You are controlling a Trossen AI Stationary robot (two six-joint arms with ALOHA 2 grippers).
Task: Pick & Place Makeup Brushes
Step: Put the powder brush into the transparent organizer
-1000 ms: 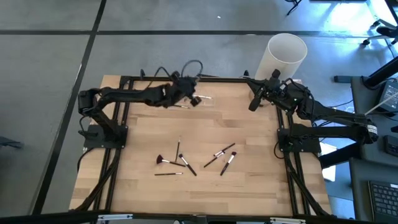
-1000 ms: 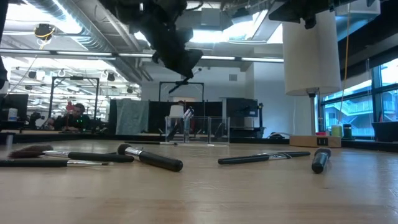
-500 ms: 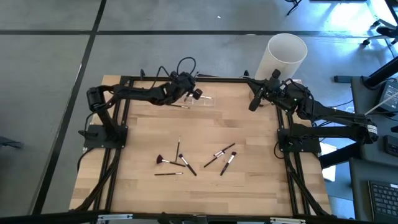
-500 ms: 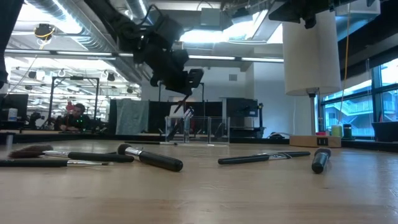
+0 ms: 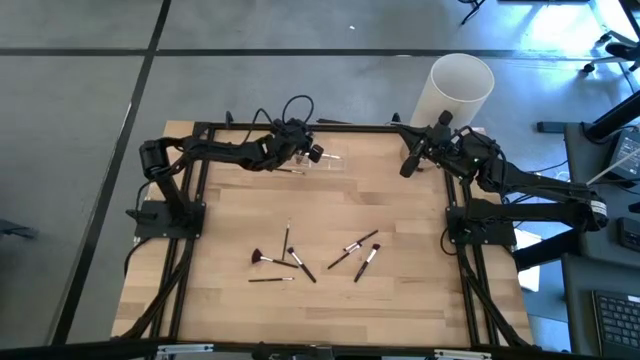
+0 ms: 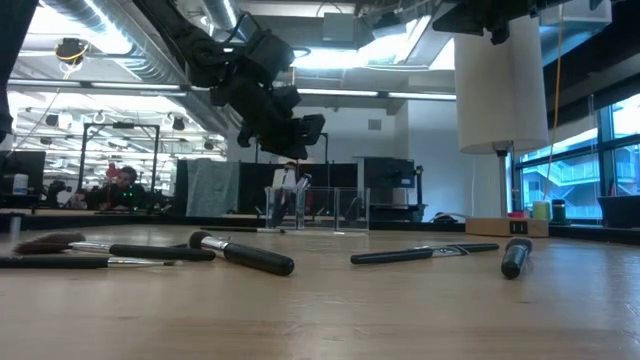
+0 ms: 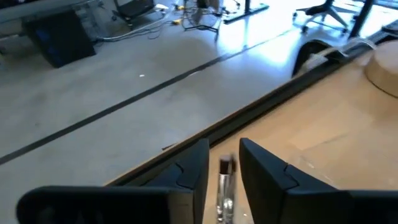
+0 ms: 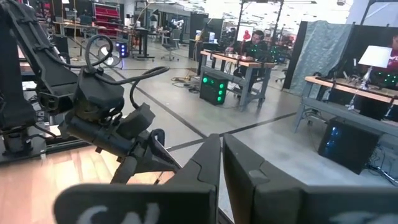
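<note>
From above, the left gripper (image 5: 305, 153) reaches over the far edge of the table (image 5: 400, 300), its fingers hanging above a clear holder (image 5: 322, 160) there; half a second back it sat a touch farther right, and a second ago it was higher and nearer the middle, so it has come in over the holder; the loose brushes (image 5: 300, 262) lie well short of those fingers, scattered toward the near half of the table, about seven that I can count; the right gripper (image 5: 410, 162) waits at the far right edge beside a white bin (image 5: 455, 85).

From table height, the left gripper (image 6: 290, 128) hangs just above the clear holder (image 6: 315, 208), where a second ago a thin brush slanted from its fingers; now that brush (image 6: 287, 190) seems to stand below the fingers in the holder, though I cannot tell whether it is free; the other brushes (image 6: 240, 252) rest flat on the wood.

From the left wrist, the fingers (image 7: 194, 168) stand slightly spread with a silvery ferrule (image 7: 225, 186) between them; pinched or just released, I cannot tell.

From the right wrist, the fingers (image 8: 239, 171) are pressed together on nothing; the left arm (image 8: 99, 106) shows beyond them.

My guess is one brush is being delivered, with the scattered ones left.
</note>
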